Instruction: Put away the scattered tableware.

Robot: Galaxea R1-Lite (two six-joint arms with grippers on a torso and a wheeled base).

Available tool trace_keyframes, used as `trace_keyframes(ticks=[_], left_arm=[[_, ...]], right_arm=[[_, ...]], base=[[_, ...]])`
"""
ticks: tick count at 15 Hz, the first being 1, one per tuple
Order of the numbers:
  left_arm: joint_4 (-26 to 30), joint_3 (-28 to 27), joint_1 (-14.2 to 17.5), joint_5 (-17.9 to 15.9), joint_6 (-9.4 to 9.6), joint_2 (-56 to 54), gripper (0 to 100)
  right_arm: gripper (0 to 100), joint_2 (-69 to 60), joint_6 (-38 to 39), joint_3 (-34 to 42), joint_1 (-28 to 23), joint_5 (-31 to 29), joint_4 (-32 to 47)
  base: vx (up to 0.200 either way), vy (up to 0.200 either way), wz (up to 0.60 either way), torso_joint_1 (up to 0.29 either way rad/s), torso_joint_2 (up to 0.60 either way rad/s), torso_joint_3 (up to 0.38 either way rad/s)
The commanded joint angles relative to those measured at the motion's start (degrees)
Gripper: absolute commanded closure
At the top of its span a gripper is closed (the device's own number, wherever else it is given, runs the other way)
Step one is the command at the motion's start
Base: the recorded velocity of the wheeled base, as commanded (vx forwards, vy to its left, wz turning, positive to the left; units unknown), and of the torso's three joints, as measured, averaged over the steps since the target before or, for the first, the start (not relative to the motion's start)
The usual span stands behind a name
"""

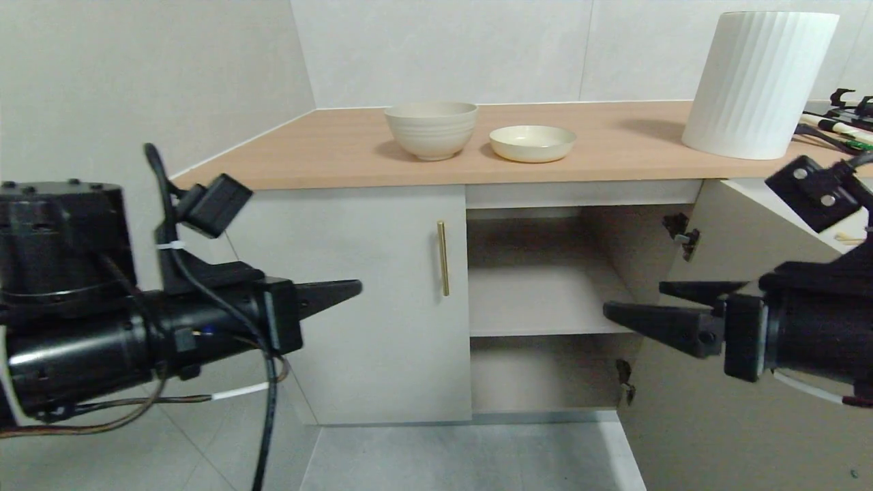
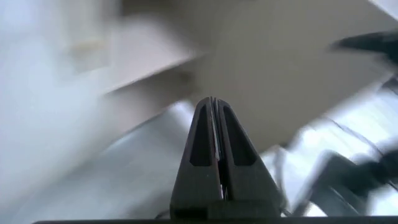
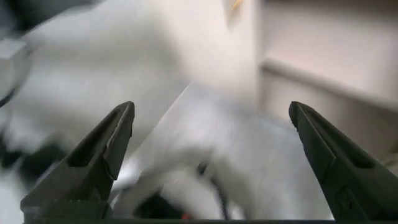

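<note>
On the wooden counter stand a ribbed cream bowl and, just right of it, a shallow cream dish. Below them the cabinet's right side stands open, with a bare inner shelf. My left gripper hangs in front of the closed left door, its fingers pressed together with nothing between them. My right gripper is level with the open compartment, open and holding nothing, its two fingers wide apart. Both grippers are well below the tableware.
A tall white ribbed cylinder stands at the counter's right end, with dark utensils beyond it. The open right door swings out beside my right arm. A brass handle is on the closed door. Grey tiled floor lies below.
</note>
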Motion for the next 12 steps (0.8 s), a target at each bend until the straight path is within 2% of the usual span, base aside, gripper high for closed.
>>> trace_keyframes(ticks=[1, 2, 6, 7, 12], left_arm=[[5.4, -1.9, 6.9, -0.1, 0.11, -8.6, 100], [9.9, -2.6, 8.4, -0.1, 0.20, -10.5, 100], [10.8, -2.7, 8.2, -0.1, 0.11, -11.8, 100], [10.7, -2.8, 8.2, -0.2, 0.11, -11.9, 0], [10.4, -3.2, 8.2, -0.3, 0.11, -11.9, 0]], right_arm=[[0, 6.6, -0.1, -5.5, -2.3, -0.3, 2.0], [0, 9.0, -0.2, -7.2, -2.3, -0.5, 2.4], [0, 11.3, -0.2, -11.1, -2.2, -0.4, 3.0], [0, 11.7, -0.2, -11.8, -2.2, -0.4, 3.6], [0, 9.2, 0.1, -9.4, -2.2, -1.1, 5.7]], base=[[0.000, 0.000, 0.00, 0.000, 0.00, 0.000], [0.000, 0.000, 0.00, 0.000, 0.00, 0.000], [0.000, 0.000, 0.00, 0.000, 0.00, 0.000], [0.000, 0.000, 0.00, 0.000, 0.00, 0.000], [0.000, 0.000, 0.00, 0.000, 0.00, 0.000]])
